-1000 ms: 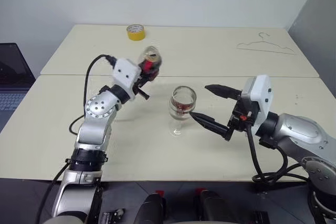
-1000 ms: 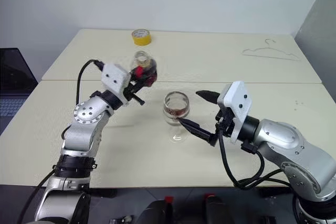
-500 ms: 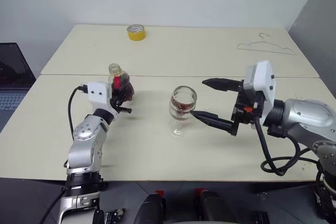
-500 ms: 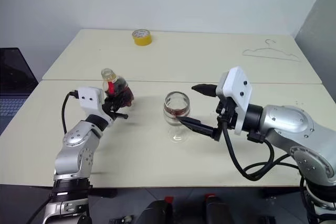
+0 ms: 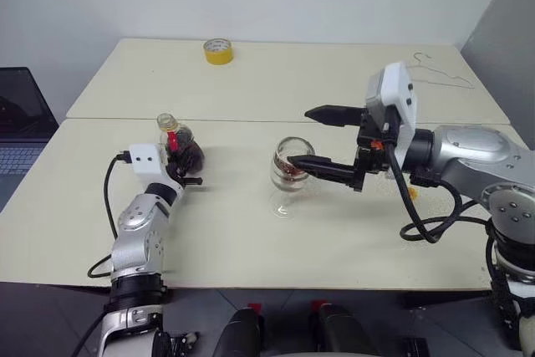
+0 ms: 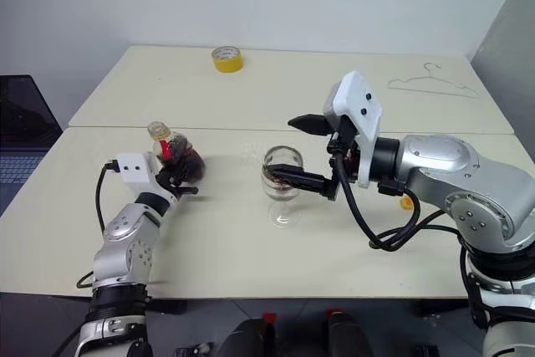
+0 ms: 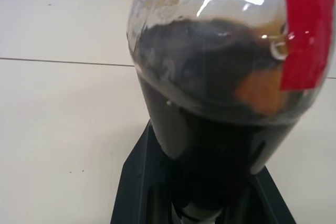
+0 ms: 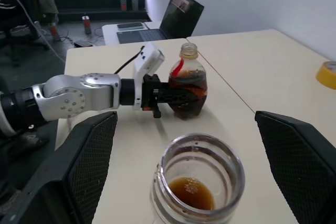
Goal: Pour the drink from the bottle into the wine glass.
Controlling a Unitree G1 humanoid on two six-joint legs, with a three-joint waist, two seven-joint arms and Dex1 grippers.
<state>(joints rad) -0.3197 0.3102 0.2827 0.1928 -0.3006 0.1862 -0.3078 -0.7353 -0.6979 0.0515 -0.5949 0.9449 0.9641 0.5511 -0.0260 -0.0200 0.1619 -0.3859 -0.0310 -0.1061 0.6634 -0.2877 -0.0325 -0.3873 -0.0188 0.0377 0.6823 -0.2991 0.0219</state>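
Pour partly done: glass (image 5: pixel 290 175), mid-table, holds a little drink (image 8: pixel 191 193) between the spread jaws of the right gripper (image 5: pixel 308 136); bottle (image 5: pixel 181 150), upright near the left edge, much drink left, pinched by the left gripper (image 5: pixel 180 165); more pouring likely remains.

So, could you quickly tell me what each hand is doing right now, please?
Left hand: closed on the bottle, held upright.
Right hand: open, holding nothing, fingers either side of the wine glass.
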